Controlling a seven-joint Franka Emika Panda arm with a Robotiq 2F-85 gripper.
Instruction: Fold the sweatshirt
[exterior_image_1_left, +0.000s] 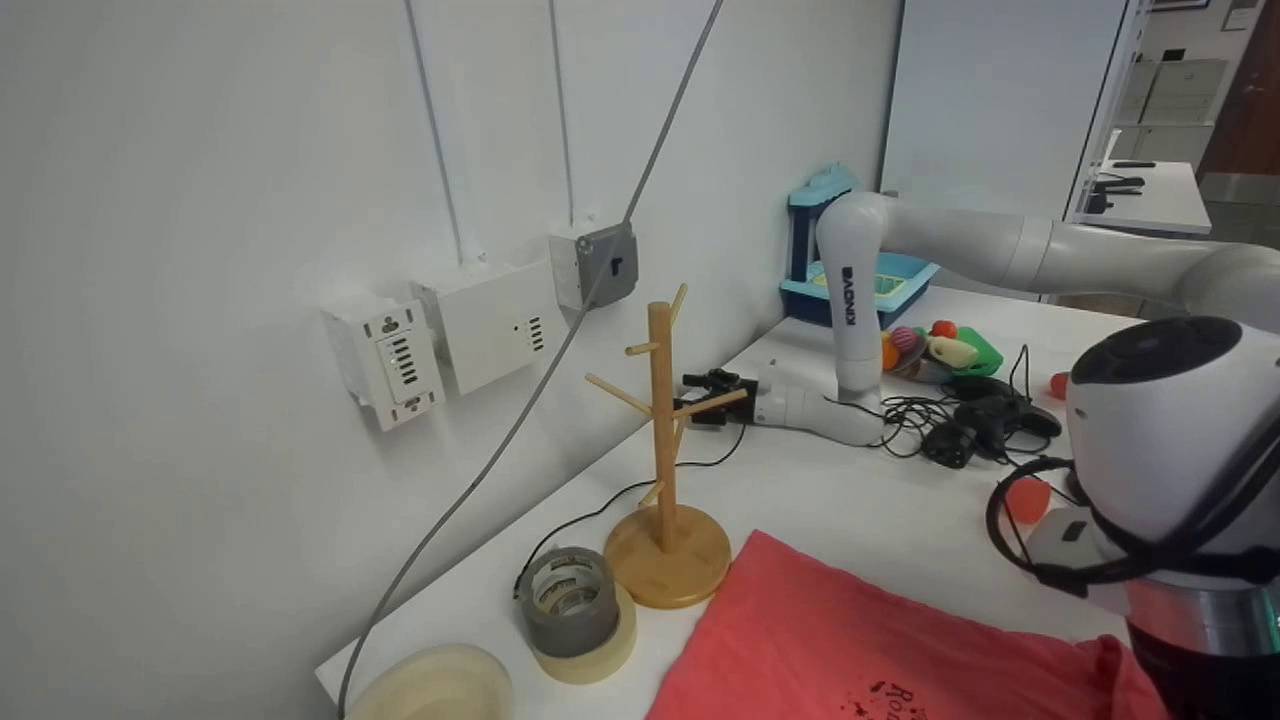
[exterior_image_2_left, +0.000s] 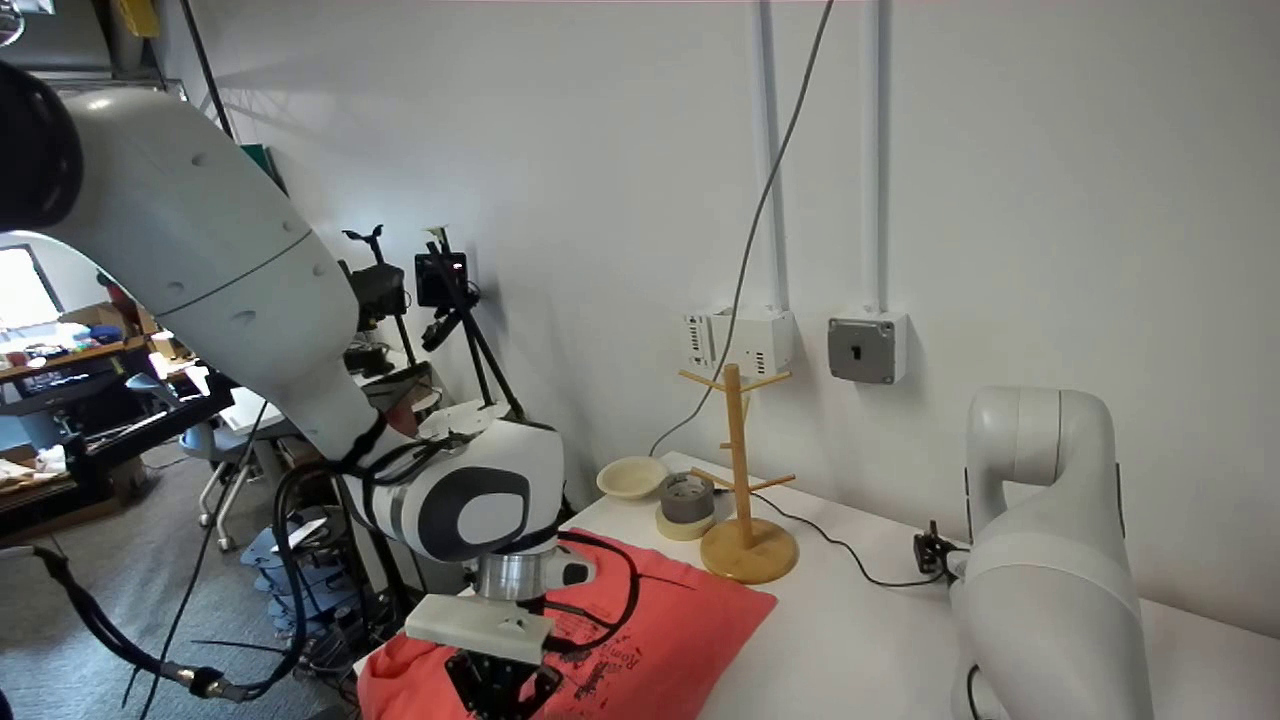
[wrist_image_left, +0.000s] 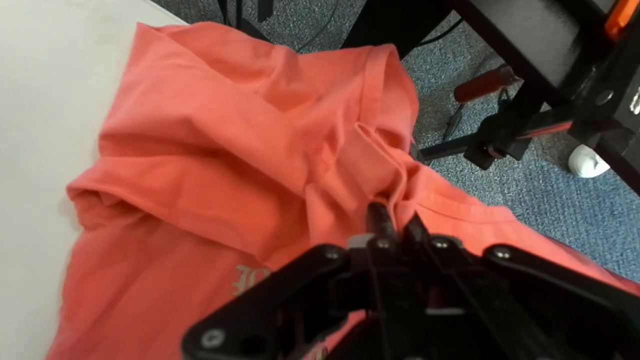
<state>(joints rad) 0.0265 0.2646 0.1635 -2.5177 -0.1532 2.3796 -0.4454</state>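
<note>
Coral-red sweatshirt (wrist_image_left: 200, 130) on the white tabletop (exterior_image_1_left: 850, 520), right at its edge, heaped in loose folds on that side, per wrist view. Gripper (wrist_image_left: 396, 221) pinching a fold of it, jaws nearly tog. w/ cloth btwn. Wooden stand (exterior_image_1_left: 663, 420) upright, base just beside the sweatshirt. Next to that, grey tape roll (exterior_image_1_left: 572, 632) atop a cream roll (exterior_image_1_left: 602, 664); pale bowl (exterior_image_2_left: 632, 478) nr. Kinova arm (exterior_image_1_left: 1000, 245) farther along, well apart.
</note>
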